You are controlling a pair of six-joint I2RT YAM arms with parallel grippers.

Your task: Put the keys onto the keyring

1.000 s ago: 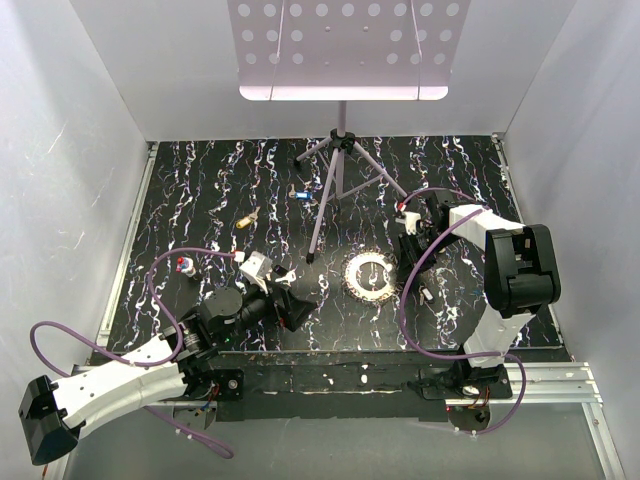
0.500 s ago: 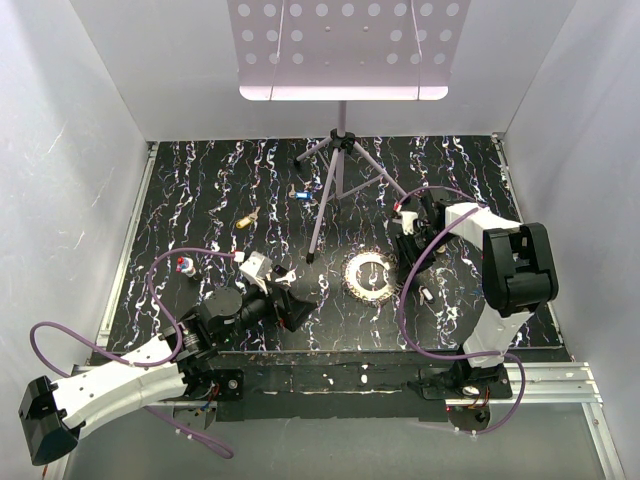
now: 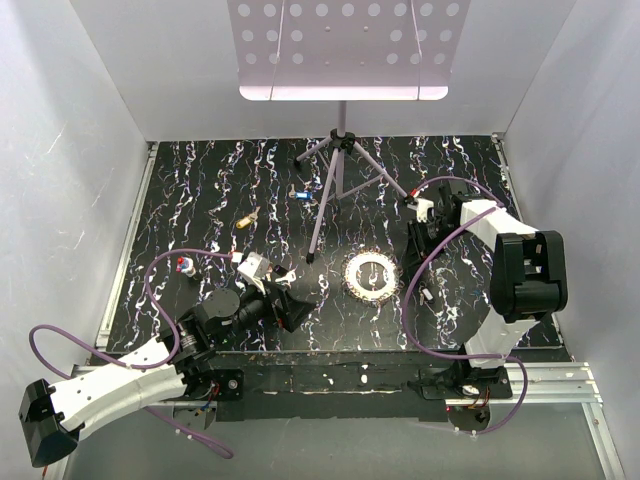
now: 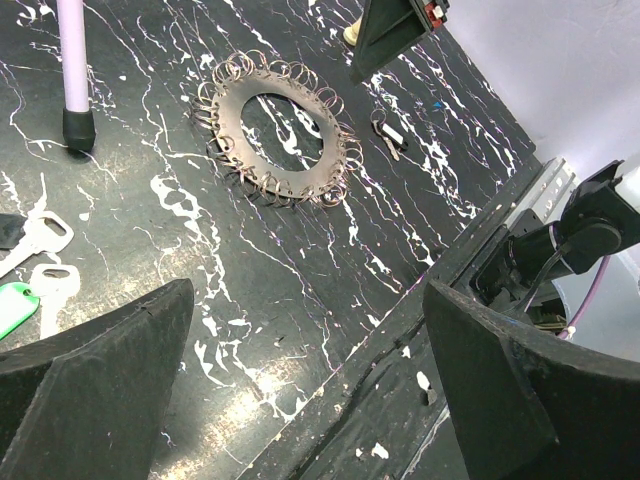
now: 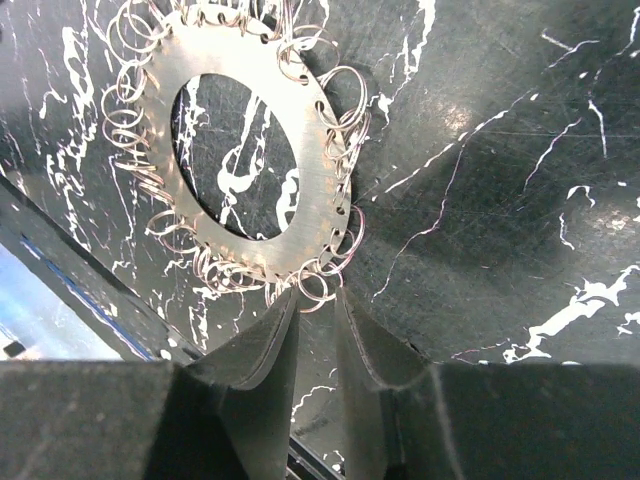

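The keyring is a flat silvery ring with many small wire loops round its rim, lying flat on the black marbled table; it also shows as the keyring and keyring. My right gripper hovers at its rim, jaws a narrow gap apart with nothing between them, one wire loop just past the tips. My left gripper stands wide open and empty over the table's near edge, left of the keyring. Two silver keys and a green-headed key lie by its left finger. A black-headed key lies right of the keyring.
A tripod stand rises behind the keyring, one foot close to it. A red-headed key, a brass key and a blue-headed key lie scattered at left and back. White walls enclose the table.
The right gripper's jaws have parted slightly and its wrist has shifted a little right, away from the keyring. The left arm has stayed in place, still wide open.
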